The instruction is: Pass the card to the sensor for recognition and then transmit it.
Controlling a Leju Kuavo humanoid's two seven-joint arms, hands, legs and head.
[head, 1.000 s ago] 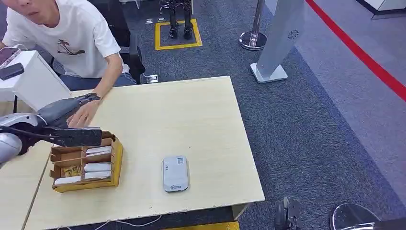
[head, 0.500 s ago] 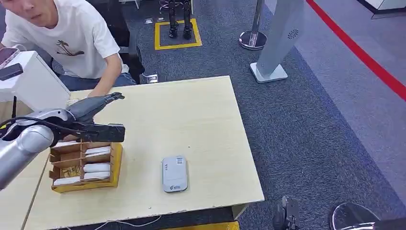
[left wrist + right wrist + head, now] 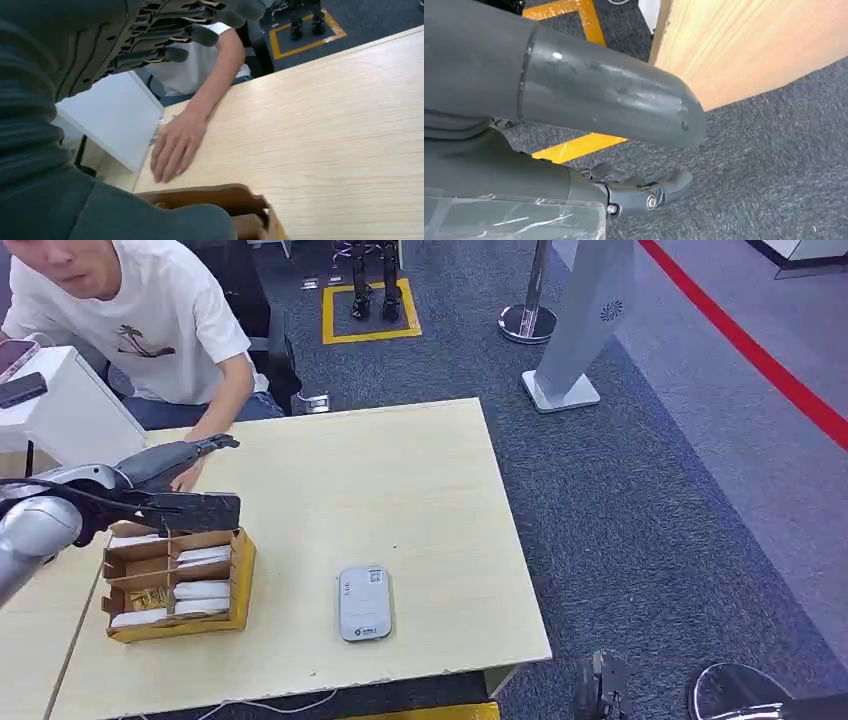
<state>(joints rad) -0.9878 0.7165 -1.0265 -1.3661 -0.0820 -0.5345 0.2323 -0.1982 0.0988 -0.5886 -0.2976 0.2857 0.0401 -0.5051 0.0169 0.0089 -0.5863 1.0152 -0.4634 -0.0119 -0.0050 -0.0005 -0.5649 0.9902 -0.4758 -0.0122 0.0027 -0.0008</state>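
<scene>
My left robot hand (image 3: 190, 480): empty, fingers apart, above the card box (image 3: 178, 583).
My right robot hand (image 3: 624, 150): empty, fingers apart.
Sensor (image 3: 364, 602): beside the card box.

Left robot hand (image 3: 190, 480) hovers above the card box (image 3: 178, 582).

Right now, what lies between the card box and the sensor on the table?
In the head view, only bare tabletop lies between the card box and the sensor.

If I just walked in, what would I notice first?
Probably the big silver arm with its left robot hand hovering above the cardboard box of white cards near the table's left side. A person's hand rests flat on the table just behind it, and a grey sensor lies mid-table.
</scene>
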